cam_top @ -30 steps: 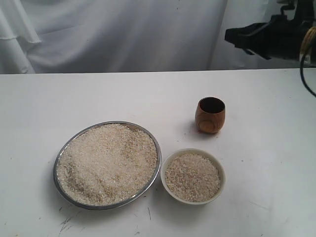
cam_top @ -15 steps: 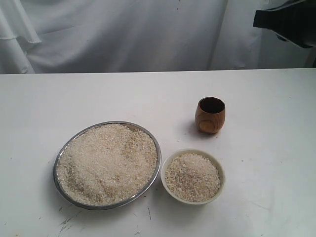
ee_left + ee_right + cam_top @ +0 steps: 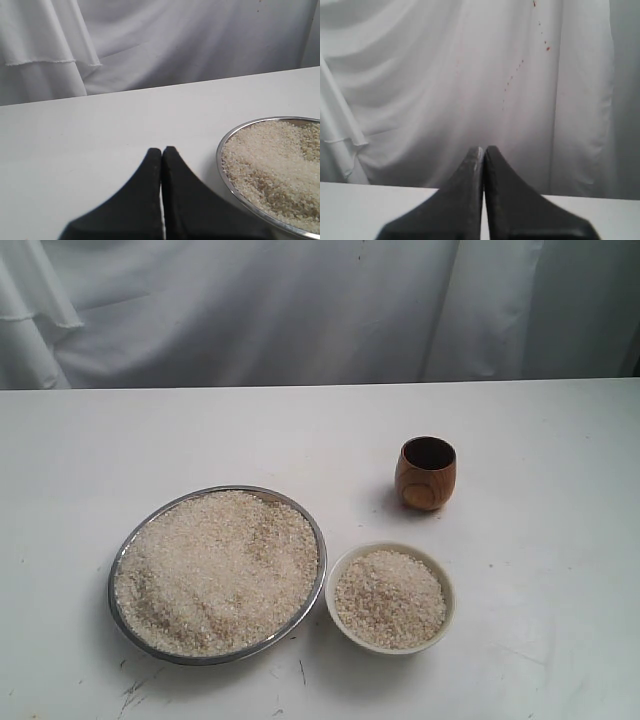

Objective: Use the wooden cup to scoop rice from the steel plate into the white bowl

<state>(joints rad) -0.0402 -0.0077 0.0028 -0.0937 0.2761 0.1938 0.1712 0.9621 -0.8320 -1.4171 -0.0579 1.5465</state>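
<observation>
The steel plate (image 3: 122, 558) lies at the front left of the white table, heaped with rice (image 3: 215, 570). To its right the white bowl (image 3: 391, 550) holds a mound of rice. Behind the bowl the wooden cup (image 3: 425, 473) stands upright and empty, with nothing touching it. Neither arm shows in the exterior view. In the left wrist view my left gripper (image 3: 162, 149) is shut and empty, low over the table beside the steel plate's rim (image 3: 223, 176) and its rice (image 3: 272, 165). My right gripper (image 3: 483, 148) is shut and empty, facing the white curtain above the table's far edge.
A white curtain (image 3: 300, 310) hangs behind the table's far edge. Small dark marks (image 3: 135, 690) dot the tabletop in front of the plate.
The right arm, seen at the top right of the exterior view one second ago, has drawn back to the right and out of that view. Plate, bowl and cup have not moved.
</observation>
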